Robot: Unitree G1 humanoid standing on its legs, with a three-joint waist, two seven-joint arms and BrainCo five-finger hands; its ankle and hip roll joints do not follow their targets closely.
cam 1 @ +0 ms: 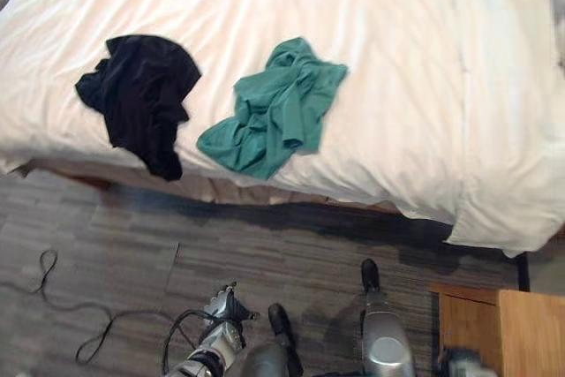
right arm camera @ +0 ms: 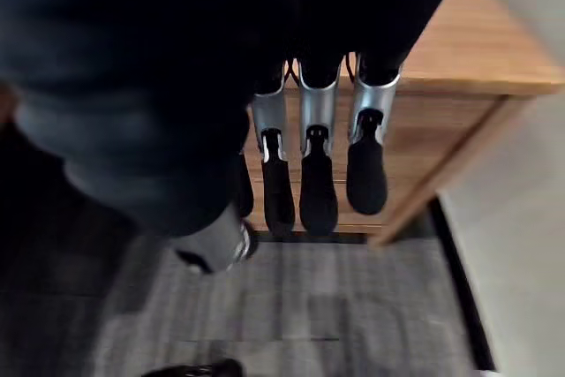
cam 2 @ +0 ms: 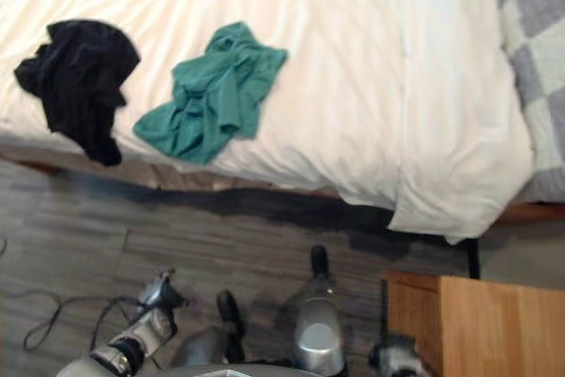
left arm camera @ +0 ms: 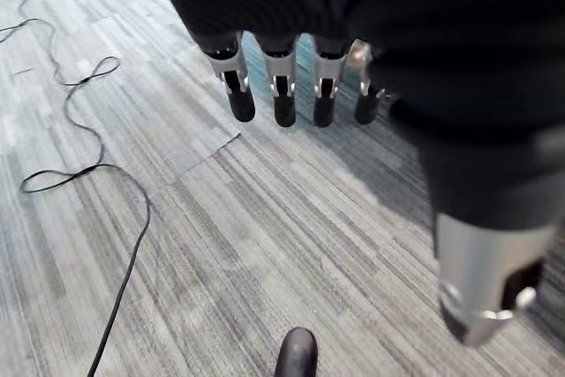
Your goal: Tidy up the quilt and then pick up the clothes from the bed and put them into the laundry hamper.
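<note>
Hanging low over the floor with fingers straight and empty, my left robot hand (cam 1: 221,311) sits nearer the black garment (cam 1: 141,94) and green garment (cam 1: 278,108) lying ahead on the bed (cam 1: 397,86) than my right robot hand (right arm camera: 309,165).

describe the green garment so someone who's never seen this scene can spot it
Start at the bed's white quilt. Near its front edge lie two crumpled garments side by side. The green garment is the one nearer the bed's middle, lying wholly on the quilt; the black garment to its left is dark and hangs partly over the edge.
</note>
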